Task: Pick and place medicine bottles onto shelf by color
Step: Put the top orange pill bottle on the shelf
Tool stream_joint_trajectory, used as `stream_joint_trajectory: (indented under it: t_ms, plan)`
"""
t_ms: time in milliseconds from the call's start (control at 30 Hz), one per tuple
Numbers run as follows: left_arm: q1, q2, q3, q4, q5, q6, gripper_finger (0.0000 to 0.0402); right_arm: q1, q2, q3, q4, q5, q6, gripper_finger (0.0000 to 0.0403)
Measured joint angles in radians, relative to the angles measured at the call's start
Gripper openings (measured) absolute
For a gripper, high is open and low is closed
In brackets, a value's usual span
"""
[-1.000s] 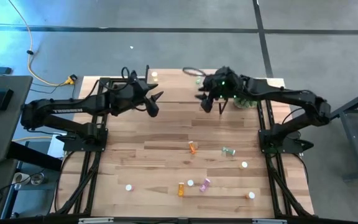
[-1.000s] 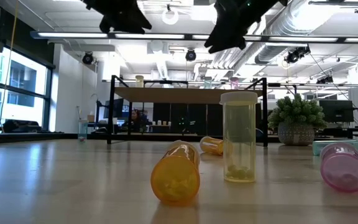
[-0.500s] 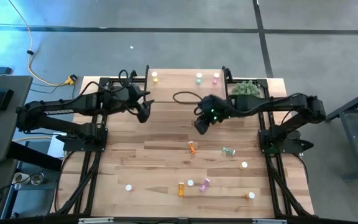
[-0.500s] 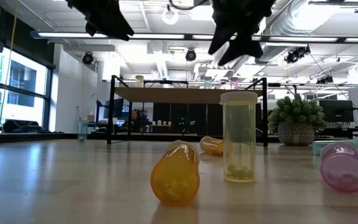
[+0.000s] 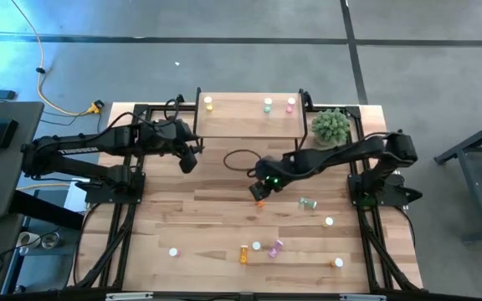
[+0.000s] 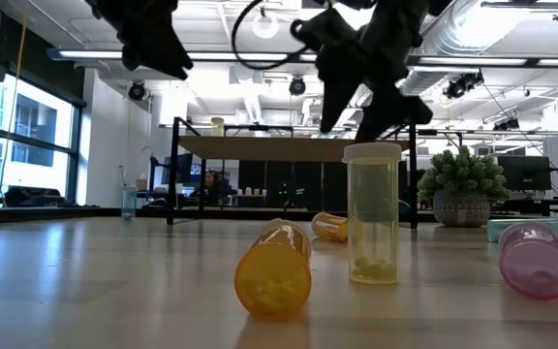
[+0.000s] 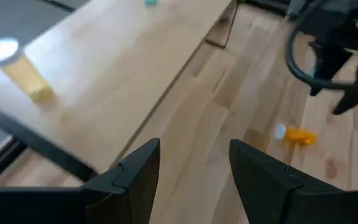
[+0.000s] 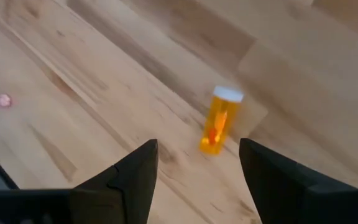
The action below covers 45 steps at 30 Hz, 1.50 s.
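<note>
Hovering with its two dark fingers spread apart and empty, the right gripper (image 5: 260,189) hangs over the middle of the big wooden tabletop (image 5: 216,219), just above a small translucent orange medicine bottle with a white cap (image 8: 220,119) that lies on its side on the planks. Just right of that bottle lies a green bottle (image 5: 308,202), and nearer the front edge more small bottles are scattered, among them an orange one (image 5: 243,253) and a pink one (image 5: 275,248).

Over the far left of the table, the left gripper (image 5: 188,160) waits with its fingers parted and nothing between them, close to the left end of the small raised light-wood shelf on thin black legs (image 5: 241,124). On that shelf stand a yellow bottle (image 5: 208,104) at the left, and a green one (image 5: 268,105) and a pink one (image 5: 290,104) toward the right. A round green plant ball (image 5: 330,126) sits just right of the shelf.
</note>
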Motion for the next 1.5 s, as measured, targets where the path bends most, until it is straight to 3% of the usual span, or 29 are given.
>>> stream_joint_trajectory:
  t_ms: [367, 967, 1300, 1500]
  plan:
    - [0.000, 0.000, 0.000, -0.117, 0.000, -0.009, 0.0184, 0.039, 0.134, 0.000, 0.032, -0.005, 0.074, 0.0216]
    - [0.000, 0.001, 0.000, -0.128, -0.001, -0.008, 0.0184, 0.037, 0.245, 0.000, 0.065, 0.000, 0.070, 0.0211]
    - [0.002, 0.001, 0.000, -0.130, 0.004, -0.008, 0.0184, 0.037, 0.252, 0.000, 0.082, -0.026, 0.068, 0.0128]
    - [0.004, 0.001, 0.000, -0.169, 0.092, -0.008, 0.0184, 0.037, 0.252, 0.000, 0.111, -0.026, 0.039, 0.0089]
